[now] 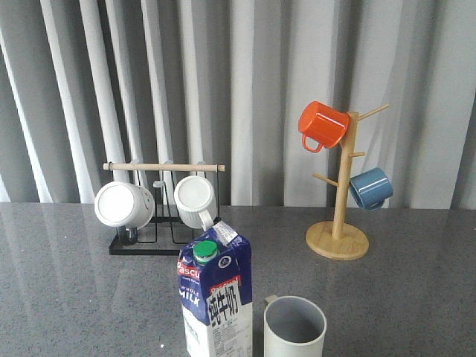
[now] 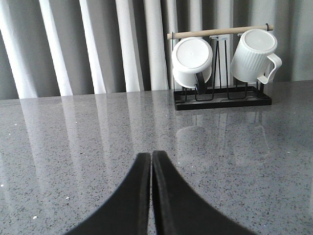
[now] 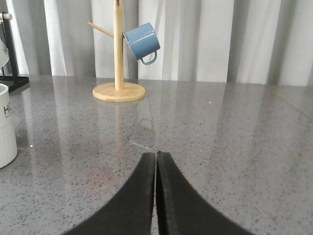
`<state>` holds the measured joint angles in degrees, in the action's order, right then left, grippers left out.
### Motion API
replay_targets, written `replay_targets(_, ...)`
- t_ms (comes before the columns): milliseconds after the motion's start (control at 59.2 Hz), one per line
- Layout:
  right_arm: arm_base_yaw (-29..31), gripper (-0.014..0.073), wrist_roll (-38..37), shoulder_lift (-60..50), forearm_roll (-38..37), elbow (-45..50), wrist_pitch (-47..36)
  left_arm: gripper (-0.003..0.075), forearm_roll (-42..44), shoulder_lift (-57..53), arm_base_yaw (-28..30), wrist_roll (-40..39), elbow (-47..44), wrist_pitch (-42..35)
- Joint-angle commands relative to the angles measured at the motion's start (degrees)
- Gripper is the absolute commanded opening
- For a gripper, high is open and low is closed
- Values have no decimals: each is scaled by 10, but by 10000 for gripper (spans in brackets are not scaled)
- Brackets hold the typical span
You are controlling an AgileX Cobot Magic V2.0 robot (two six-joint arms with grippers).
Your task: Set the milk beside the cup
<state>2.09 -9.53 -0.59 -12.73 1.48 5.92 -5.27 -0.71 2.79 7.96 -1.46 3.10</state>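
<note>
The milk (image 1: 216, 297), a tall dark-blue and white carton with a green cap and red "Pascual" band, stands upright at the front of the table in the front view. The cup (image 1: 294, 327), pale grey with a grey inside, stands just right of the milk, a small gap between them. Its ribbed side with black lettering also shows in the right wrist view (image 3: 6, 125). My left gripper (image 2: 151, 155) is shut and empty above bare table. My right gripper (image 3: 156, 154) is shut and empty, apart from the cup. Neither gripper shows in the front view.
A black wire rack (image 1: 160, 242) with a wooden bar holds two white mugs (image 1: 124, 204) at the back left. A wooden mug tree (image 1: 338, 238) at the back right carries an orange mug (image 1: 323, 125) and a blue mug (image 1: 371, 188). Grey curtains hang behind.
</note>
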Motion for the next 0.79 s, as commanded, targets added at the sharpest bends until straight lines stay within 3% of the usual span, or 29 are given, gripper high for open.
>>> replay_targets(0, 4, -6, 41, -7, -7, 6, -59, -6, -5, -6, 0, -1, 9, -44)
replay_targets(777, 4, -6, 44, -7, -7, 5, -49, -6, -5, -6, 0, -1, 9, -44)
